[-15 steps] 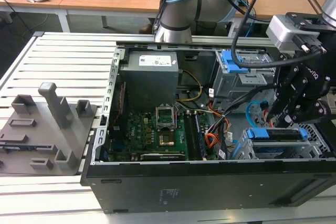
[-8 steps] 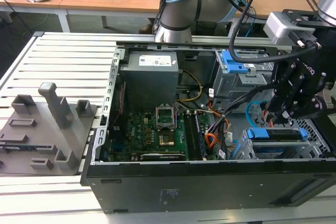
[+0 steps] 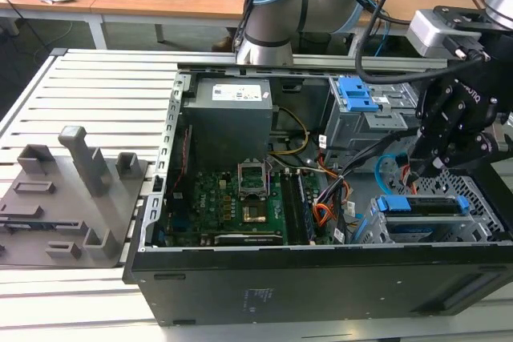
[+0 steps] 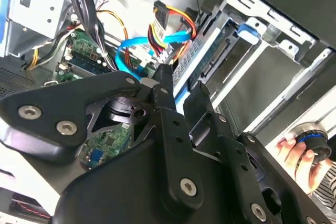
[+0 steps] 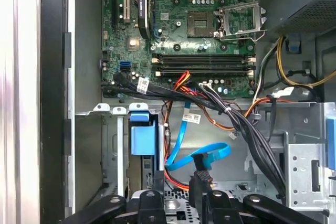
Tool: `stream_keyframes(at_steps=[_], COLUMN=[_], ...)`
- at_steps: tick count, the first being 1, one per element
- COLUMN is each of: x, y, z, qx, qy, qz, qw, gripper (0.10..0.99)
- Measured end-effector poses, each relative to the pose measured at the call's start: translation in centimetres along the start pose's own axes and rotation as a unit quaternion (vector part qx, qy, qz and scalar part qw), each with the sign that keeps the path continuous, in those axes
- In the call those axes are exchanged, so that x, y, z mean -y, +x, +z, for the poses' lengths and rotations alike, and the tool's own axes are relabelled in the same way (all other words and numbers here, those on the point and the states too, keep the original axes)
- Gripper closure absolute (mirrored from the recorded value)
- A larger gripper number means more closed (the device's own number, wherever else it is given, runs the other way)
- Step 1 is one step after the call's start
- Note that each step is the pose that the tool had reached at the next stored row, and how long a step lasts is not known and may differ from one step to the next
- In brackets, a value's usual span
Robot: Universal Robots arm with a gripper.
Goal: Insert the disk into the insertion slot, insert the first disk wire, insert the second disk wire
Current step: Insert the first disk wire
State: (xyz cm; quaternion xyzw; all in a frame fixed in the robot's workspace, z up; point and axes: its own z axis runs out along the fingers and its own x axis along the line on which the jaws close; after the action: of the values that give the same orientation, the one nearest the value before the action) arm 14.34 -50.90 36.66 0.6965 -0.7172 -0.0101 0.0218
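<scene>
Exterior view: the open computer case (image 3: 240, 278) sits on the slatted counter (image 3: 96, 78). The claw (image 3: 418, 167) hangs inside it on the exterior view's right, just above the hard drive (image 3: 429, 204), which already sits in the low holey cage (image 3: 483, 198). The light blue cable (image 3: 383, 167) curls right beside the claw.

Second wrist view: the red-orange wire bundle (image 4: 170, 27) lies by the blue loop, dark plug up in the open. A person's hand (image 4: 294, 153) is off to the side.

First wrist view: the blue cable's dark plug is right at the claw. Can't tell if it's clenched or released.
</scene>
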Motion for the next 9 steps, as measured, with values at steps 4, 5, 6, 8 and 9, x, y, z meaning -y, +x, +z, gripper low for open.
stream_keyframes(at_steps=[4,5,6,8,9], x=[0.50,0.66,0.71,0.76,0.76], y=[-0.86,-1.23,-1.34,-1.38,-1.38], z=[0.06,0.21,0.49,1.13,1.25], qx=[0.0000,-0.0001,-0.0002,-0.0015,-0.0033], qy=[0.0000,0.0000,0.0000,0.0001,0.0001], qz=[0.000,0.000,0.000,0.000,0.000], qw=[1.0000,1.0000,1.0000,1.0000,1.0000], gripper=[0.725,0.725,0.725,0.725,0.725])
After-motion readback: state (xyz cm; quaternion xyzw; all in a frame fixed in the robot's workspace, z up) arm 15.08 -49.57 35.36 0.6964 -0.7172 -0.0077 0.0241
